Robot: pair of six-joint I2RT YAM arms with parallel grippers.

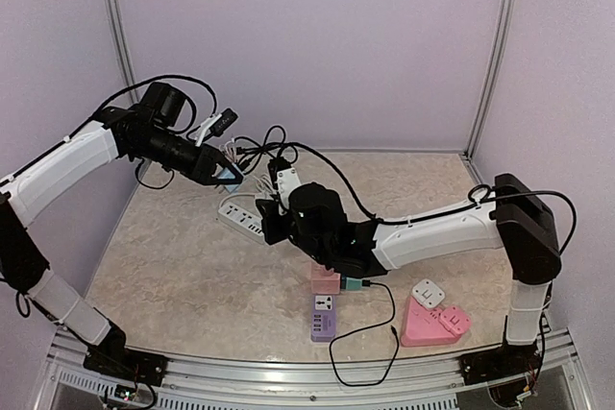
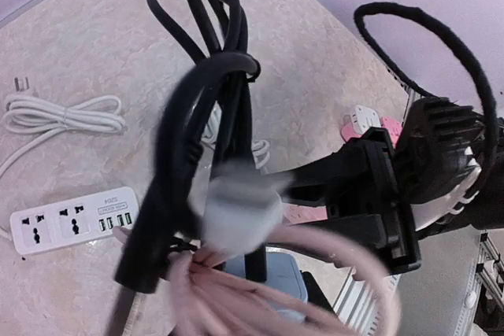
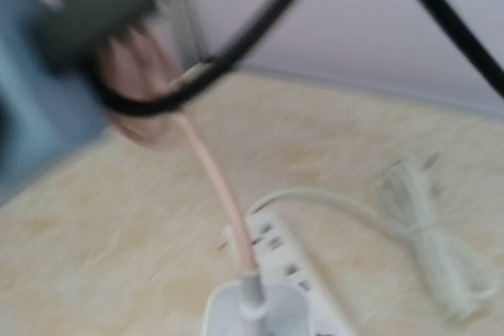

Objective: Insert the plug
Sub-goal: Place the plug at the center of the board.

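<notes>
Lilac walls close in a beige, marbled table. My left arm is raised at the back left, its left claw in among a tangle of black cables. Its wrist camera is filled with those cables and loops of pink cord, but that claw is gripping something.

My right arm reaches across to the left, the right claw high above the table near the white power strip. Its wrist view is blurred. The white plug sits at the bottom edge on its pink cord, well above the strip. That claw is gripping something too.

Near the front lie a pink-and-purple strip and, well to its right, a pink socket block.
</notes>
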